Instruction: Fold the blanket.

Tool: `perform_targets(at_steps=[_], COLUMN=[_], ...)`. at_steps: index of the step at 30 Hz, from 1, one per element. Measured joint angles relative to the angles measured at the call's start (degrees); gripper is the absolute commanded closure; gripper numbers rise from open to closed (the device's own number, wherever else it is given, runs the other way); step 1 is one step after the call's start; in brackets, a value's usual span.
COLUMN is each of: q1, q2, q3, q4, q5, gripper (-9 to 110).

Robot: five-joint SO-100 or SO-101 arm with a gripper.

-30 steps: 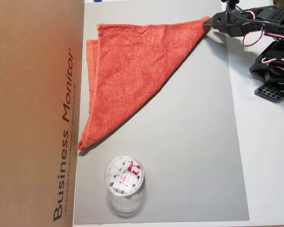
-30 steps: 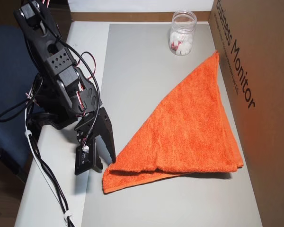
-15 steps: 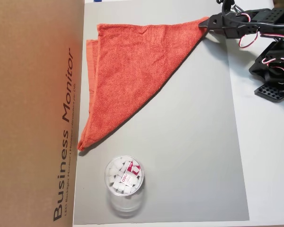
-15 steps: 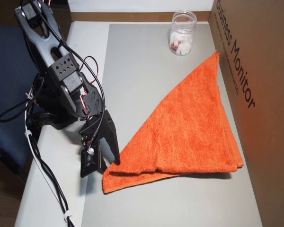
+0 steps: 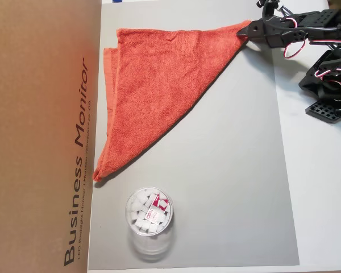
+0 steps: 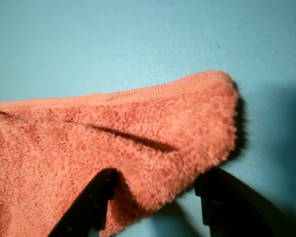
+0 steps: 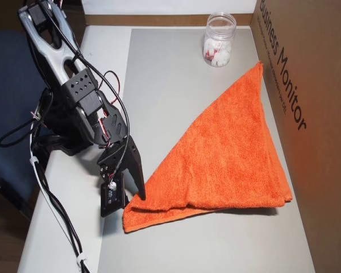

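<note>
Grey mat [image 5: 233,170], end effector [image 7: 131,202] straddling blanket [image 5: 159,85] corner

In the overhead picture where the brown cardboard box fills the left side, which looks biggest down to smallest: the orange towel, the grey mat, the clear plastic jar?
1. The flat grey mat, covering most of the table.
2. The orange-red terry towel, folded into a triangle on the mat.
3. The clear plastic jar holding white pieces, clearly smallest, though it stands nearer the camera.
</note>
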Motion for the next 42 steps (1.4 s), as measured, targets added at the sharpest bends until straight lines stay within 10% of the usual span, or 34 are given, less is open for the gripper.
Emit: perform_targets(at_steps=[26,42], q1=[1.14,11.07], q2=[-10.9,-10.9], q3=[-8.17,-8.17], q4=[0.0,0.09], q5=[-4.13,-28.13], gripper=[102,102])
